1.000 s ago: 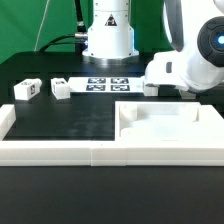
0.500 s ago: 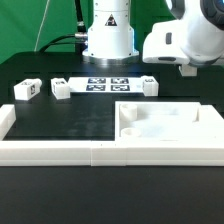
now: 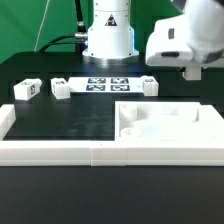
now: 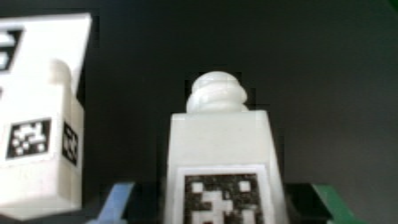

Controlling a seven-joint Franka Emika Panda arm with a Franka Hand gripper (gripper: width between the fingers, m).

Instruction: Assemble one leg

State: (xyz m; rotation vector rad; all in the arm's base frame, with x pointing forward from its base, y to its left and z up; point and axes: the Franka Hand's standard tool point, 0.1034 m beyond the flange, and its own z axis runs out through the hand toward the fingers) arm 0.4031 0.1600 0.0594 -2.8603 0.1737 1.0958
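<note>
In the wrist view my gripper is shut on a white leg. The leg stands between the blue finger and the green finger, its rounded tip pointing away and its black-and-white tag facing the camera. A second leg stands close beside it. In the exterior view the hand hangs raised at the right, with the gripper above the table behind the panel. The held leg shows below the gripper. Three legs rest on the table, two at the exterior view's left and one by the marker board.
A large white square panel with corner holes lies at the front right. The marker board lies in front of the robot base. A white frame rail runs across the table in front of the panel.
The hand has risen from low behind the panel and shifted toward the exterior view's right. The legs on the table and the panel have not moved.
</note>
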